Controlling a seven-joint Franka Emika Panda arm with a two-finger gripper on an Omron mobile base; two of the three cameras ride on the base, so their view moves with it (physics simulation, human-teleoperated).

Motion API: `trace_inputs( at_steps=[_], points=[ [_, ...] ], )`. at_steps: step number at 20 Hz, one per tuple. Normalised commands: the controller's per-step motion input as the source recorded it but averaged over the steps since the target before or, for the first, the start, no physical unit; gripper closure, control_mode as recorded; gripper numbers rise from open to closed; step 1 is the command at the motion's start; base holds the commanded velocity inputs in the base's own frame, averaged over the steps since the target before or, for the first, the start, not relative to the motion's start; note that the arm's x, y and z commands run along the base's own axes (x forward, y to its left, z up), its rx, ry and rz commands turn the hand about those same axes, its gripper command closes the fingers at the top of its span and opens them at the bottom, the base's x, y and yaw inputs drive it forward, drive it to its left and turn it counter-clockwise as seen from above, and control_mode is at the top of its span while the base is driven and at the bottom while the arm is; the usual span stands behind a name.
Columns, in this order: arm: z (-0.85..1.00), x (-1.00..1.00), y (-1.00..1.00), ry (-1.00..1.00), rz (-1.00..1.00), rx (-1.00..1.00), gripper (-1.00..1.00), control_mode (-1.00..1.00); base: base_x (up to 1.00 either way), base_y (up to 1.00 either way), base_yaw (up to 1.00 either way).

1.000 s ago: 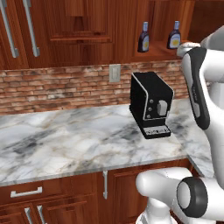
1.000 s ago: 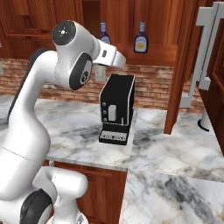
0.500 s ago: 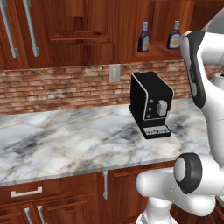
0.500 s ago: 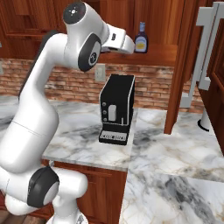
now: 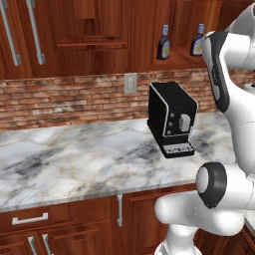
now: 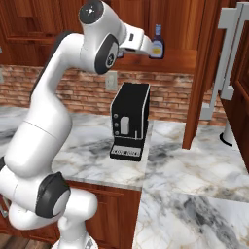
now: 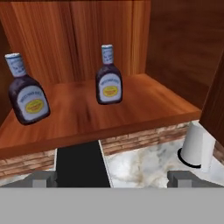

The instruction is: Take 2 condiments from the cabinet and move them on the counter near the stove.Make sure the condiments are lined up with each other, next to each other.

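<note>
Two condiments stand upright on the cabinet (image 7: 83, 116) shelf: a dark bottle with a yellow-white label on the left (image 7: 27, 94) and a matching one (image 7: 109, 78) further back near the middle. My gripper (image 7: 111, 178) is open wide, level with the shelf's front edge and short of both bottles, with nothing between its fingertips (image 7: 41, 178). From the left base view both bottles (image 5: 164, 42) (image 5: 198, 40) show in the niche. In the right base view my hand (image 6: 140, 44) hangs right beside one bottle (image 6: 156, 43). The marble counter (image 5: 74, 159) lies below. The stove is out of view.
A black coffee machine (image 5: 172, 118) stands on the counter right under the shelf, also seen in the right base view (image 6: 129, 119). A white cylinder (image 7: 194, 144) stands on the counter to the right. Brick backsplash (image 5: 64, 102) and panelled cabinet doors (image 5: 30, 30) run to the left.
The arm has swung the hand up and to the right toward the shelf niche; it now covers one bottle in the right base view. Jaws stay open. The bottles have not moved.
</note>
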Motion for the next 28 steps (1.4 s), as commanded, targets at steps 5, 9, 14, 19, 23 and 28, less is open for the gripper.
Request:
trace_inputs(
  at_steps=[5,9,14,19,23,28],
  points=[
    [0.0,0.39,0.0,-0.11,0.0,0.0,-1.0,-1.0,0.0,0.0,0.0],
    [0.0,0.28,0.0,-0.12,0.0,0.0,-1.0,-1.0,0.0,0.0,0.0],
    [0.0,0.37,-0.07,-0.03,0.0,0.0,-1.0,-1.0,0.0,0.0,0.0],
    [0.01,0.34,-0.22,0.0,0.0,0.0,-1.0,-1.0,0.0,0.0,0.0],
    [0.1,0.35,-0.2,0.0,0.0,0.0,-1.0,-1.0,0.0,0.0,0.0],
    [0.09,0.34,-0.1,0.0,0.0,0.0,-1.0,-1.0,0.0,0.0,0.0]
  ],
)
